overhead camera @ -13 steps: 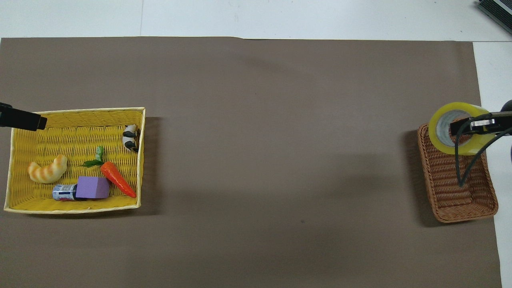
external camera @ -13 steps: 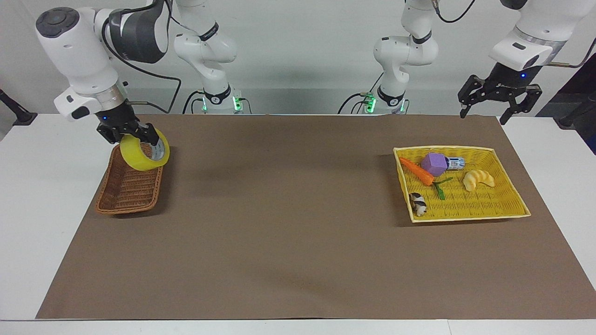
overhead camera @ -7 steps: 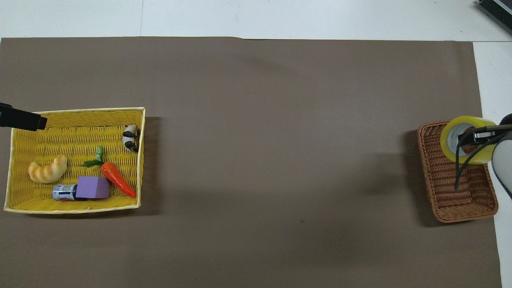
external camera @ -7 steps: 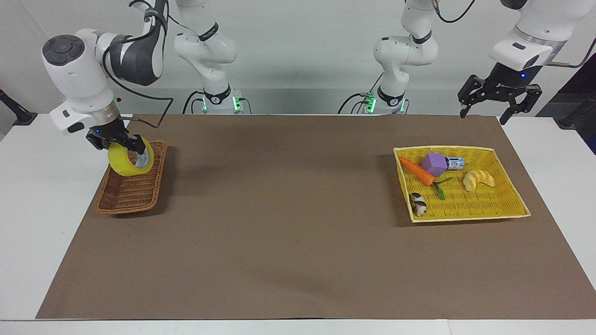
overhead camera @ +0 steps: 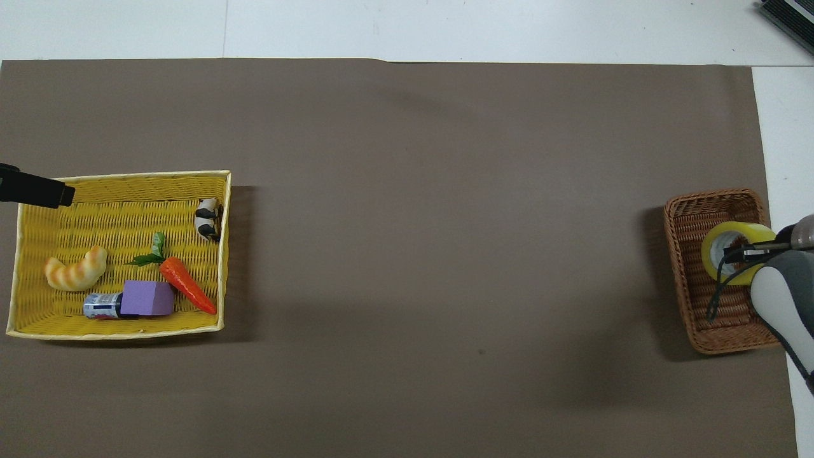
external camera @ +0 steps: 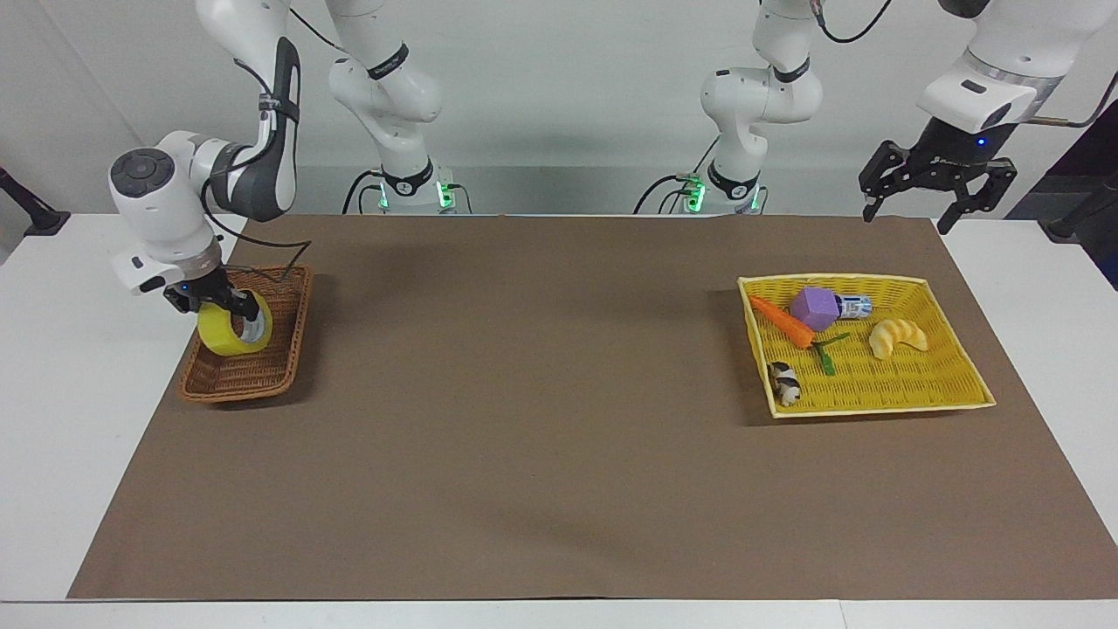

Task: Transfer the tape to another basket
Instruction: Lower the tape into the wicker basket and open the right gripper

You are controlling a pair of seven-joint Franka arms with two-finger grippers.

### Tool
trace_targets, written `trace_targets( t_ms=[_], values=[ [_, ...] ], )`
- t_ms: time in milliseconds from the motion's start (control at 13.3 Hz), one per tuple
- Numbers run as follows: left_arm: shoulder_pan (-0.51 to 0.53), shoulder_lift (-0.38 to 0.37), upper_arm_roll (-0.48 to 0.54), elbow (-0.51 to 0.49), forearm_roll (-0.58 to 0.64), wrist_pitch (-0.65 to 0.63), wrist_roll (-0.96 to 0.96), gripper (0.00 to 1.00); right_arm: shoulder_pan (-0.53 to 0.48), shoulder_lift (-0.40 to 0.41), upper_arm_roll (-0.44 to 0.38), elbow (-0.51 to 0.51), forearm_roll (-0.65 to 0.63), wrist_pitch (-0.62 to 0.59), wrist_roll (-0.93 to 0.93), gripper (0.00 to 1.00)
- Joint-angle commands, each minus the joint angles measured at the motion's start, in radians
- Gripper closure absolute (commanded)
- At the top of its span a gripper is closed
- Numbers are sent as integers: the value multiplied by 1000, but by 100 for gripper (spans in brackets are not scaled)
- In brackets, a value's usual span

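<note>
We're gripping the tape with our right pincer inside the basket; left pincer is hanging wide open.

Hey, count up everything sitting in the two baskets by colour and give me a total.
Yellow: 2, tape, croissant
Orange: 1, carrot
Purple: 1, block
Blue and white: 1, small can
Black and white: 1, toy animal
Total: 6
Five lie in the yellow basket; the tape is in the wicker basket.
</note>
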Motion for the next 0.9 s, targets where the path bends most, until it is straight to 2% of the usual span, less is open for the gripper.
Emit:
trace_targets(
  t_ms=[0,301,451,827],
  values=[
    [9,-6,-7,10,15,-21,9,0,-30,-14,13,-39,-23,34,-41,0],
    [10,-6,-7,10,15,-21,9,0,-19,-21,15,2,-23,-6,-41,0],
    [9,-6,-7,10,15,-21,9,0,-12,-18,29,77,-7,-96,-39,0],
    [10,-6,-7,10,15,-21,9,0,111,-18,30,239,35,-242,26,0]
  ],
)
